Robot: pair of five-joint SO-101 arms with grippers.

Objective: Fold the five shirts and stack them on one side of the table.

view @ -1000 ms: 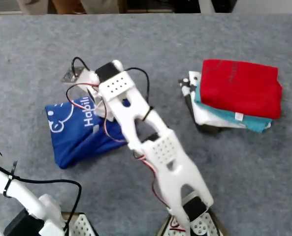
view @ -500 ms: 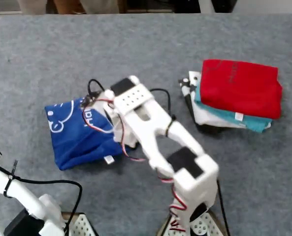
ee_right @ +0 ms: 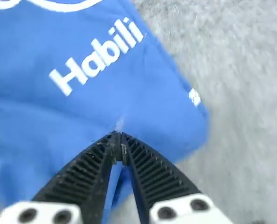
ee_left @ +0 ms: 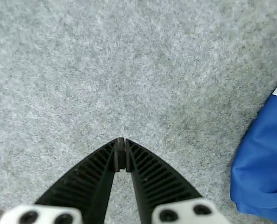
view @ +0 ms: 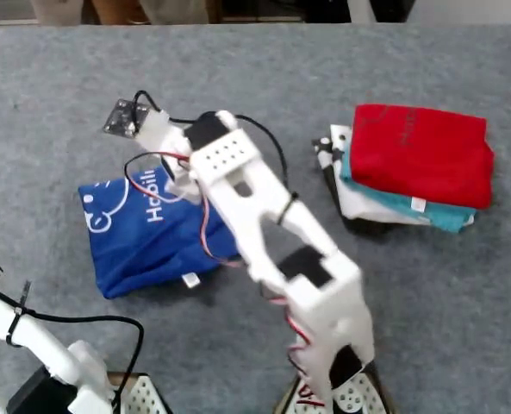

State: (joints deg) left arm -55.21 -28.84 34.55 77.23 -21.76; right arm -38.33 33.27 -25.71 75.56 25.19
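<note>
Your right gripper has its two black ribbed fingers pressed together at the tips, with only a thin sliver of blue showing lower down between them. The tips sit over the blue shirt, just past the white lettering. You cannot tell whether they nip any cloth or merely rest above it.

In the high view, the right arm stretches from the bottom centre of the frame up to the left. Its wrist end lies over the upper right corner of the blue shirt. That shirt lies folded on the grey table cover, left of centre.

Your left gripper is also closed tip to tip, holding nothing. It hangs above bare grey cover, with an edge of the blue shirt off to one side. The left arm sits in the lower left corner of the high view, well apart from the shirt.

At the right of the high view is the stack, with a red shirt on top. Below it a teal shirt, a white shirt and a dark shirt peek out.
</note>
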